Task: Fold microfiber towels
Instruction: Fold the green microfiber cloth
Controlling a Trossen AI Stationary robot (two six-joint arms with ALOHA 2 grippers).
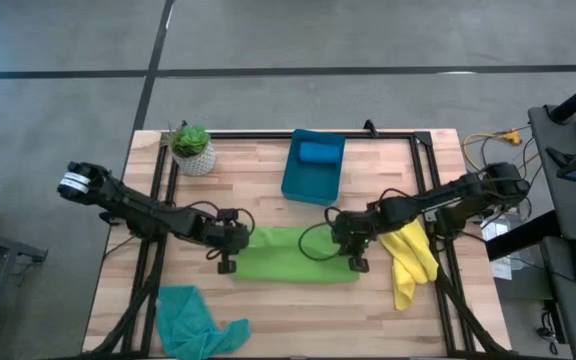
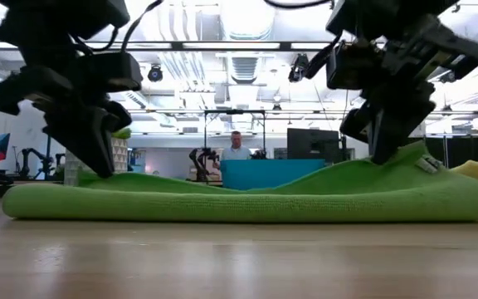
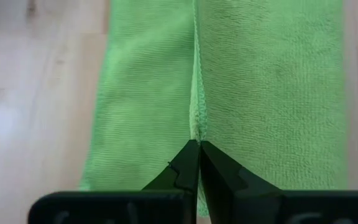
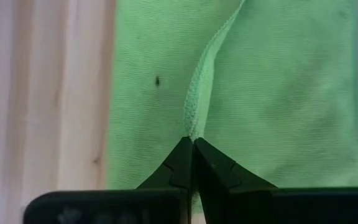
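Fingers clenched on both grippers, left gripper [image 1: 227, 262] and right gripper [image 1: 356, 262] each pinching an end edge of the folded lime green microfiber towel [image 1: 296, 254] lying mid-tabletop [image 1: 268, 170].

Grey floor [image 1: 268, 40] surrounds the wooden table [image 1: 258, 180]; ceiling lights [image 2: 247, 17] glow overhead.

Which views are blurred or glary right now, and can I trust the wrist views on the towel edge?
Low view: ceiling lights glare, both arms read as dark silhouettes, the near table is soft. Left wrist view: lime green towel weave and hem sharp, left gripper crisp. Right wrist view: right gripper sharp, wood slightly soft. High view: evenly lit, no glare.
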